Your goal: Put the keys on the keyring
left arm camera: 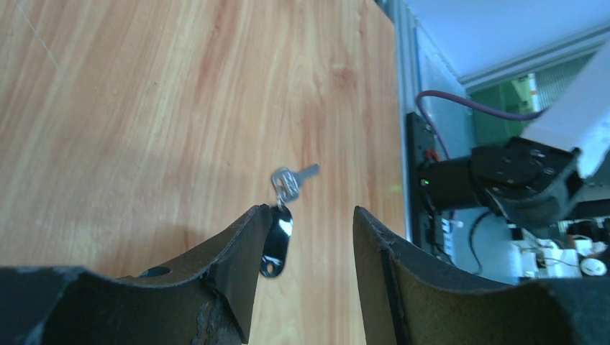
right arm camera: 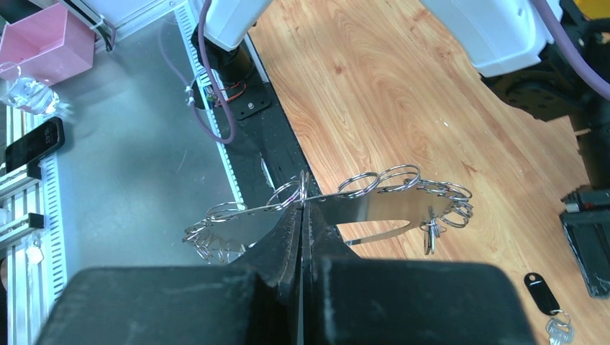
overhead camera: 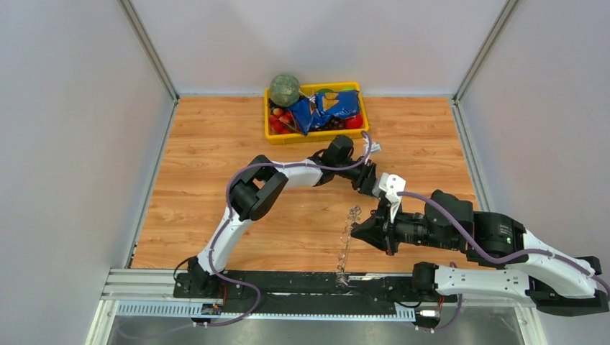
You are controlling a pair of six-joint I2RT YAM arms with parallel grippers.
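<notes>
- The wooden tabletop carries both arms, bolted at its near edge.
- The right arm reaches leftward over the near half of the tabletop, right of the middle.
- The left arm bends up from the near-left and stretches to a spot right of the tabletop's centre.
- A yellow tray sits at the middle of the far edge, holding a green melon, a blue bag and some red items.
- The right gripper has its fingers pressed together, clamped on the keyring.
- The left gripper points nearly level over the wood with its fingers apart and nothing between them.
- The keyring is a shiny flat strip fringed with many small silver rings. It sticks out to both sides of the right gripper's fingers and, from above, runs toward the near edge.
- One key, silver with a glossy black tag, shows just beside the inner face of one left finger. Whether it touches that finger cannot be told.
</notes>
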